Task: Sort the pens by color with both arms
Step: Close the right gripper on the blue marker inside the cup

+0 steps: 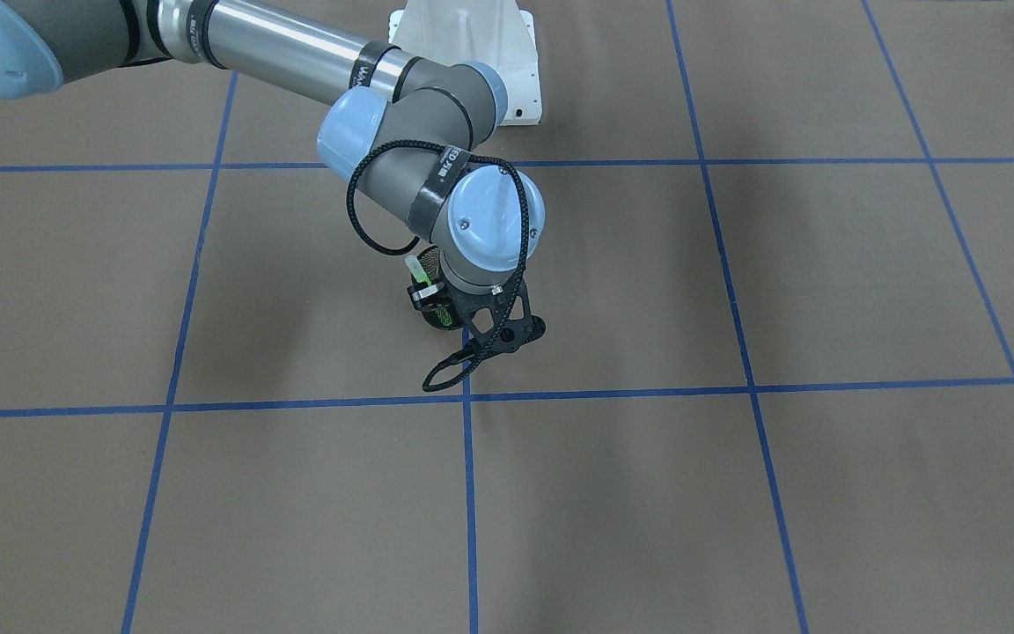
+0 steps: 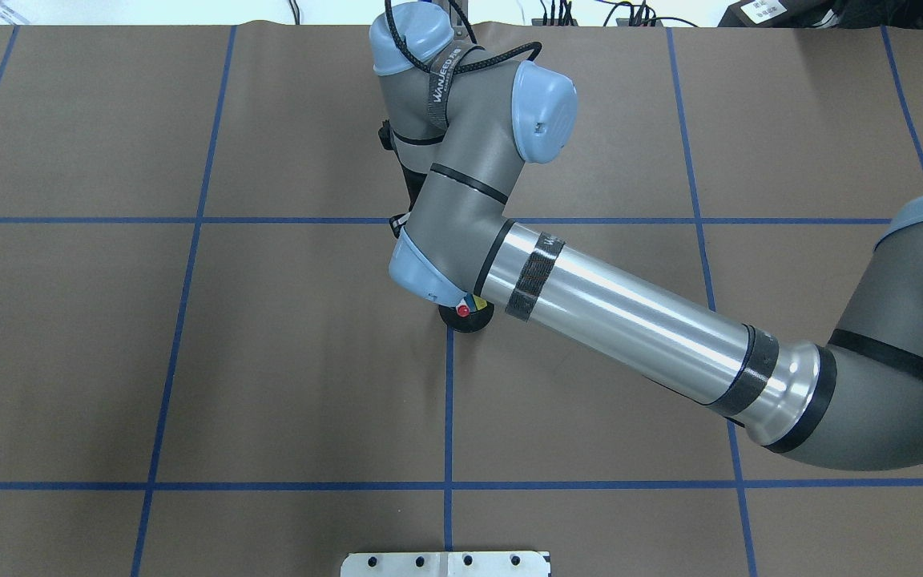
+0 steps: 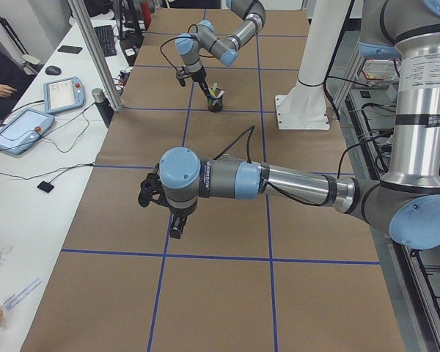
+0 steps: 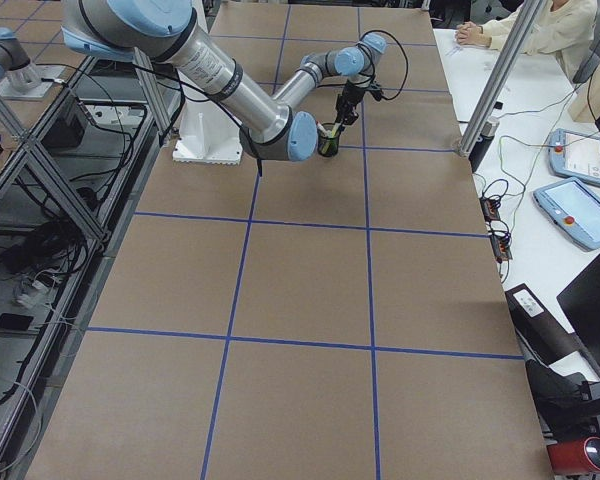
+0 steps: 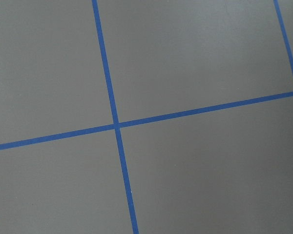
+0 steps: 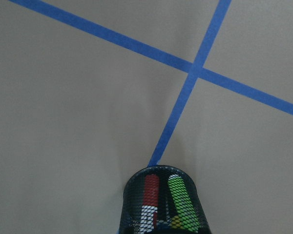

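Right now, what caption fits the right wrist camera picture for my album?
A red-capped pen and a lime green pen stand in a black mesh cup on a blue tape line.

Right arm (image 2: 614,312) reaching forward, wrist (image 1: 494,220) bent downward, left arm (image 3: 279,183) stretched out level, jaws unreadable

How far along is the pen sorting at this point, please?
Nothing is sorted: the red-capped pen and lime green pen stand in the black mesh cup. The right arm hangs over it, jaws hidden; the left arm hovers apart. All sorting remains.
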You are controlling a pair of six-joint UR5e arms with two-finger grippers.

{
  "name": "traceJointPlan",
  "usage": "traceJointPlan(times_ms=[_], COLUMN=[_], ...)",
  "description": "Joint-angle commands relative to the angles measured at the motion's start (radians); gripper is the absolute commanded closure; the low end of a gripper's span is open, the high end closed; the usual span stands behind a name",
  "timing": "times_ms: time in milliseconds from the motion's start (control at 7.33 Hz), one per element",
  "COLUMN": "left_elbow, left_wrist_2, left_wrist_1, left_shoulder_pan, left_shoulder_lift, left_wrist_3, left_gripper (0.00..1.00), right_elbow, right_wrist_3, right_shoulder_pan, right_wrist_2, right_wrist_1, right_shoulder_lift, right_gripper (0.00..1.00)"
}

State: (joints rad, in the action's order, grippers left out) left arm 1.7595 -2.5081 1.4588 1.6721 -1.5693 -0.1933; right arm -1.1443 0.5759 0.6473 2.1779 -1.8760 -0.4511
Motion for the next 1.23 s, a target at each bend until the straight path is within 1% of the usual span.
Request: traceJointPlan(times_ms=[0, 136, 682, 1091], left_elbow=[0.0, 0.0, 0.0, 0.0], left_wrist_2=[0.0, 0.0, 0.0, 0.0], left_wrist_1=[0.0, 0.0, 0.0, 0.0], left_shoulder_pan=[0.0, 0.0, 0.0, 0.0], left_shoulder_lift=[0.0, 0.002, 0.002, 0.002], left_wrist_3=[0.0, 0.0, 0.0, 0.0], left_gripper=[0.0, 0.0, 0.0, 0.0], right_elbow=[0.0, 0.0, -0.002, -0.002], right_wrist_3=[0.005, 0.01, 0.025, 0.027], right_shoulder_pan=[0.002, 0.002, 0.002, 0.002], right_wrist_2=[0.008, 0.008, 0.011, 0.016], right_wrist_1=[0.0, 0.001, 0.002, 0.002], right_shoulder_lift=[0.002, 0.003, 0.005, 0.005], right_gripper=[0.56, 0.56, 0.63, 0.66])
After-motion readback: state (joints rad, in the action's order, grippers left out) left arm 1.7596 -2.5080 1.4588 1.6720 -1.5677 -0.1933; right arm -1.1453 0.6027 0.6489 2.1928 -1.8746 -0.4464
